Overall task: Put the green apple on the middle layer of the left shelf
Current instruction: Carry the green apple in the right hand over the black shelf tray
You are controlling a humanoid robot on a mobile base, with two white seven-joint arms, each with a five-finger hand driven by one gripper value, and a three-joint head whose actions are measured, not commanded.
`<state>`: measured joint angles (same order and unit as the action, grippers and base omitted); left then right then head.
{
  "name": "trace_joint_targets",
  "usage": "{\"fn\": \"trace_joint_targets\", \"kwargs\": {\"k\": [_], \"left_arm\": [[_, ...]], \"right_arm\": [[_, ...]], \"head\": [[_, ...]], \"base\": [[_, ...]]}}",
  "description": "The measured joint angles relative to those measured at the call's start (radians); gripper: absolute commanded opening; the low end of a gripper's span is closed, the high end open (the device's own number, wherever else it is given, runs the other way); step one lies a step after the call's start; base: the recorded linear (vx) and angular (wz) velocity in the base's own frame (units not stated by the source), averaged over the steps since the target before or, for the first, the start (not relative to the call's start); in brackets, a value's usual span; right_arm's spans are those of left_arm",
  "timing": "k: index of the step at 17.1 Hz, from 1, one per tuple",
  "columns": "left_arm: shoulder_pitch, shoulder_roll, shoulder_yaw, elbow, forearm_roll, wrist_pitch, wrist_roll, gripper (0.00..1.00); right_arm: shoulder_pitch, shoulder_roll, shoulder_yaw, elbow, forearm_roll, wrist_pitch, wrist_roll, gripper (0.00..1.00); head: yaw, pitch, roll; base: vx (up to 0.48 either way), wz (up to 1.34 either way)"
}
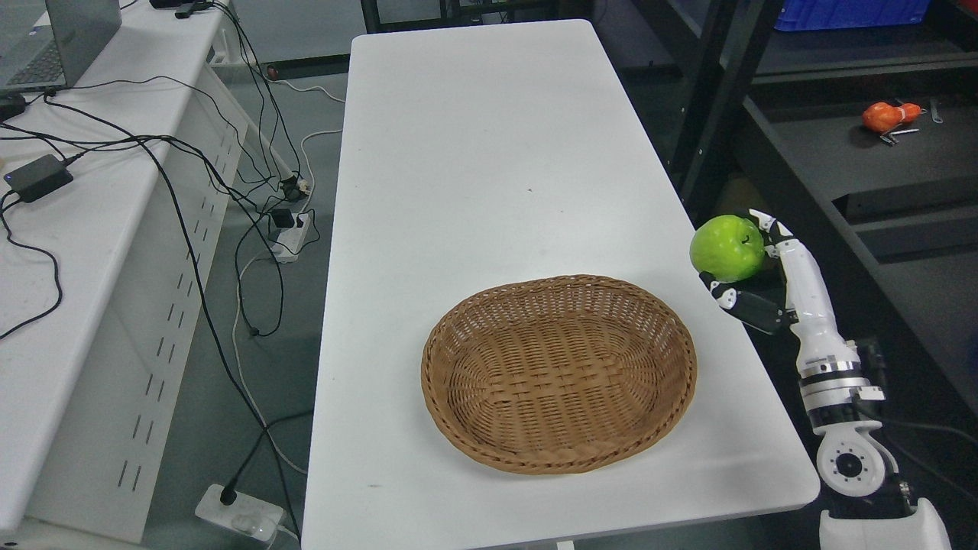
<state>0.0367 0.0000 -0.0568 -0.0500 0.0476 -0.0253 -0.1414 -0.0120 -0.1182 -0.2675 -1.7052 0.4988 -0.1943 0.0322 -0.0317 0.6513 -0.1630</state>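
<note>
A green apple (727, 247) is held in my right hand (745, 267), whose arm comes up from the lower right. The hand is shut on the apple at the right edge of the white table (489, 153), just past the edge and above it. A dark metal shelf (840, 160) stands to the right of the table, with a flat layer behind the hand. My left arm does not show.
An empty wicker basket (558, 373) sits on the near part of the table. An orange object (886, 116) and small tools lie on the shelf layer. A side desk (76, 191) at the left carries a laptop and cables.
</note>
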Motion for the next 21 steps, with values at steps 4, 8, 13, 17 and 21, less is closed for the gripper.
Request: {"fn": "trace_joint_targets", "kwargs": {"k": [4,8,13,17,21], "left_arm": [[0.000,0.000,0.000,0.000,0.000,0.000,0.000,1.00],[0.000,0.000,0.000,0.000,0.000,0.000,0.000,1.00],[0.000,0.000,0.000,0.000,0.000,0.000,0.000,1.00],[0.001,0.000,0.000,0.000,0.000,0.000,0.000,1.00],[0.000,0.000,0.000,0.000,0.000,0.000,0.000,1.00]], "right_arm": [[0.007,0.042,-0.017,-0.002,0.000,0.005,-0.051,0.00],[0.010,0.069,-0.028,-0.004,-0.003,0.007,-0.071,0.00],[0.011,0.088,-0.035,-0.005,-0.006,0.009,-0.076,0.00],[0.012,0.099,-0.038,-0.006,-0.007,0.005,-0.080,0.00],[0.012,0.106,-0.041,-0.006,-0.008,0.004,-0.076,0.00]], "head": [[0.0000,0.000,0.000],[0.0000,0.000,0.000],[0.0000,0.000,0.000],[0.0000,0.000,0.000],[0.0000,0.000,0.000]], "base": [[-0.088,-0.03],[-0.231,-0.06],[-0.352,0.00],[-0.407,0.06],[-0.375,-0.16]]}}
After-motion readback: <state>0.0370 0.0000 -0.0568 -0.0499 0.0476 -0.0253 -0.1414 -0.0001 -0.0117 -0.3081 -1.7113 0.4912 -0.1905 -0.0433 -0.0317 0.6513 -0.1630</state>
